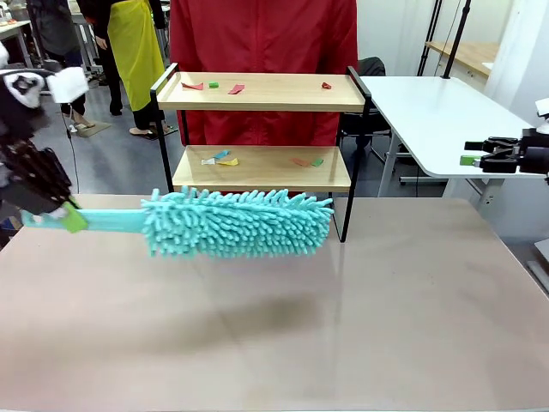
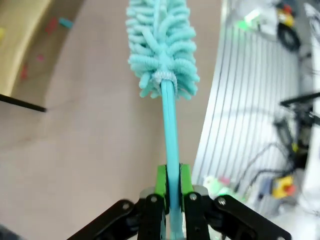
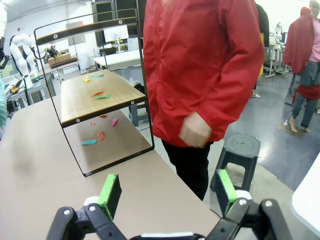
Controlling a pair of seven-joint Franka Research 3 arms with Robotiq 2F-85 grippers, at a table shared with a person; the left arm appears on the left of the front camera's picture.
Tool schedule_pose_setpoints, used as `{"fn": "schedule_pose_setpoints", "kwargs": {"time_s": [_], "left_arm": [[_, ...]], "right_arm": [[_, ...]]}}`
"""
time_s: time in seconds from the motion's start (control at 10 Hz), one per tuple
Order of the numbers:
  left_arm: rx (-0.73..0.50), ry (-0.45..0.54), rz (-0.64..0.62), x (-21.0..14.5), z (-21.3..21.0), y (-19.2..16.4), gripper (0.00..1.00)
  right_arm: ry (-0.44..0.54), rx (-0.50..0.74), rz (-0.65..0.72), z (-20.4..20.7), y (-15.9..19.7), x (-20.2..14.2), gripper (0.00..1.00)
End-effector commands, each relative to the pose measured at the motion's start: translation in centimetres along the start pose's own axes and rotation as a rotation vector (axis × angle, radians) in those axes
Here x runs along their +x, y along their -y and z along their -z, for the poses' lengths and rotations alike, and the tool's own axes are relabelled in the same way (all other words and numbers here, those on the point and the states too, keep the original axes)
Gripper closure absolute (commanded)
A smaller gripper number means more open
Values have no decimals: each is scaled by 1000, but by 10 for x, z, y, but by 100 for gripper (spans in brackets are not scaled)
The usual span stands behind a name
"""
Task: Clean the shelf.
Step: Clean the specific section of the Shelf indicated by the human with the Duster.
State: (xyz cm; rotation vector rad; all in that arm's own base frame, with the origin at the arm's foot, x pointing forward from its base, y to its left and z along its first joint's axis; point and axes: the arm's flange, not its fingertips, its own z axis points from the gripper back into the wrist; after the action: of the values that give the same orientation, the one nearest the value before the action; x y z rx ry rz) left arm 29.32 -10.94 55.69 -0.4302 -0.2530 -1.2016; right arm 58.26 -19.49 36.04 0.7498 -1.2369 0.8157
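Observation:
The shelf [image 1: 262, 92] stands at the table's far middle, two wooden boards in a black frame. Red and green paper scraps [image 1: 213, 86] lie on its top board, and several more scraps [image 1: 221, 158] on the lower board. A teal fluffy duster [image 1: 236, 223] hovers flat just in front of the lower board. My left gripper [image 1: 73, 216] is shut on its handle at the left. In the left wrist view that gripper [image 2: 171, 187] clamps the handle, and the duster head [image 2: 162, 45] points away. My right gripper [image 3: 167, 192] is open and holds nothing; it hangs at the far right [image 1: 473, 156].
A person in a red jacket [image 1: 262, 34] stands right behind the shelf, one hand [image 3: 195, 131] hanging down. A white side table [image 1: 437, 112] lies at the right. A black stool [image 3: 240, 150] stands by the person. The brown table [image 1: 343, 326] is bare in front.

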Motion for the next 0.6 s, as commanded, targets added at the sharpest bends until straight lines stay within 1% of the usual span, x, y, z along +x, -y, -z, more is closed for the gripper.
{"fn": "schedule_pose_setpoints", "kwargs": {"time_s": [0.0,0.1,0.3,0.4,0.5], "left_arm": [[80,18,-179,27,28,37,87],[100,22,-180,36,43,49,87],[109,102,-262,46,78,57,87],[85,157,-278,53,91,58,87],[17,132,-269,55,91,50,87]], "right_arm": [[-6,-13,16,1,-2,9,0],[-6,-13,16,1,-2,9,0],[-6,-13,16,1,-2,9,0],[-6,-13,16,1,-2,9,0],[-6,-13,16,1,-2,9,0]]}}
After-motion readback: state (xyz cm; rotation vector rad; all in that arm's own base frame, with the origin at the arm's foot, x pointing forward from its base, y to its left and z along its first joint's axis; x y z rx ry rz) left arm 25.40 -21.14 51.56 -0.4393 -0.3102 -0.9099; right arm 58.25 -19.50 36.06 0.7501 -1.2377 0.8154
